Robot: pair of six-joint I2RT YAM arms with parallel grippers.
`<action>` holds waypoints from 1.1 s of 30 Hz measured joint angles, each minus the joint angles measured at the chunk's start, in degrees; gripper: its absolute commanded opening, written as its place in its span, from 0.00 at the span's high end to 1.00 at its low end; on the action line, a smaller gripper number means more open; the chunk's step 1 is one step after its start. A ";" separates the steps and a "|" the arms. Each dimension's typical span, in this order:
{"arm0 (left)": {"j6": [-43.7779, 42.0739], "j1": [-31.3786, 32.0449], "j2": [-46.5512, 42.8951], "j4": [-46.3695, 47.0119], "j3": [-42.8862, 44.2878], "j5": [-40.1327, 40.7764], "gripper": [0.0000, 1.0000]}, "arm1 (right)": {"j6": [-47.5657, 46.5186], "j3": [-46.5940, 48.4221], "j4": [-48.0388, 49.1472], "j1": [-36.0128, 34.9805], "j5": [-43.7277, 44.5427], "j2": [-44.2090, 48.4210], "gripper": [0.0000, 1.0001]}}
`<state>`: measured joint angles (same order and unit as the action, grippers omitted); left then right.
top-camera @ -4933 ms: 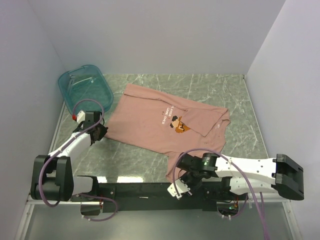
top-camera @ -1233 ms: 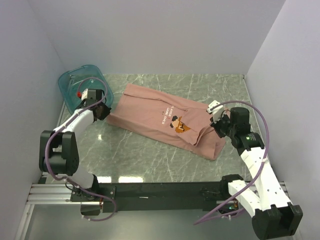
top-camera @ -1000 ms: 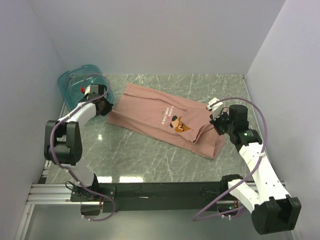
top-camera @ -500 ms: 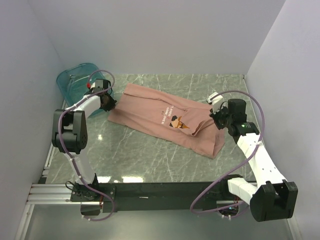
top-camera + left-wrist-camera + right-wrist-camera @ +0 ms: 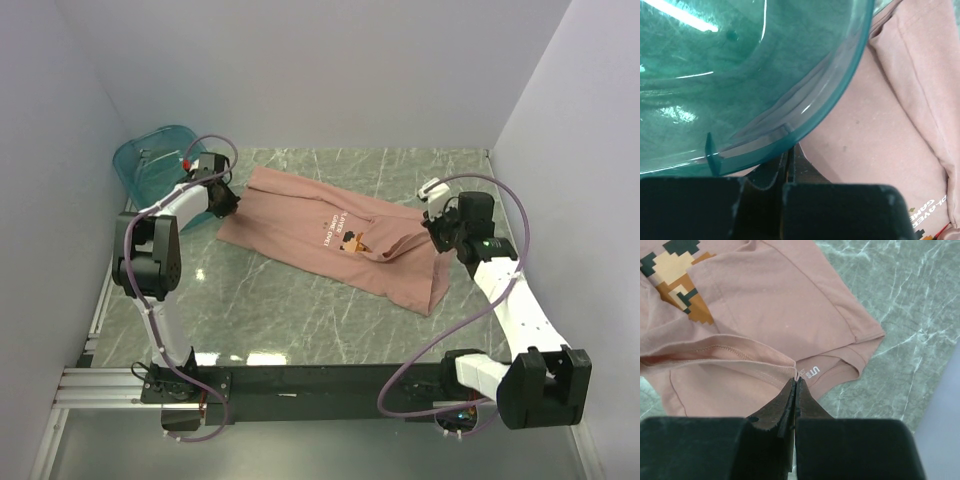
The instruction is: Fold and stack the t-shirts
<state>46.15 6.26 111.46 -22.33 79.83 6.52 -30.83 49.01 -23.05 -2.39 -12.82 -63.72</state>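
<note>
The dusty-pink t-shirt lies slantwise on the marble table, folded lengthwise, with its pixel graphic facing up. My left gripper is at the shirt's left end, beside the teal tub. In the left wrist view its jaws are shut with pink cloth against them; the tub rim hides the tips. My right gripper is at the shirt's right end. In the right wrist view it is shut on a stitched edge of the shirt, just by the white neck label.
A translucent teal tub stands at the back left corner, and its rim fills most of the left wrist view. White walls close in the table at the back and on both sides. Bare marble lies in front of the shirt.
Both grippers have moved toward the back of the table with the shirt's edge. The near side of the shirt has come in toward the middle, so the shirt is narrower.
</note>
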 measured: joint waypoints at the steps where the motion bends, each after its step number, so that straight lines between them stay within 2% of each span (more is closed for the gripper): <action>1: 0.00 0.09 0.13 -0.04 0.31 0.09 1.00 | 0.13 0.33 0.02 0.15 0.02 -0.31 1.00; 9: 0.00 0.17 0.66 -1.09 3.06 0.92 1.00 | 0.72 2.99 1.11 1.31 -0.02 -4.42 1.00; 18: -0.48 0.90 5.09 -2.47 7.69 0.81 1.00 | 0.96 5.40 1.49 2.08 -0.13 -8.33 1.00; 33: -0.52 1.09 7.26 -3.52 10.45 1.07 1.00 | 0.96 8.44 1.84 3.78 -0.13 -13.14 1.00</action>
<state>45.63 7.35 118.72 -25.85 90.28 7.60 -29.87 57.45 -21.21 1.39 -12.95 -76.86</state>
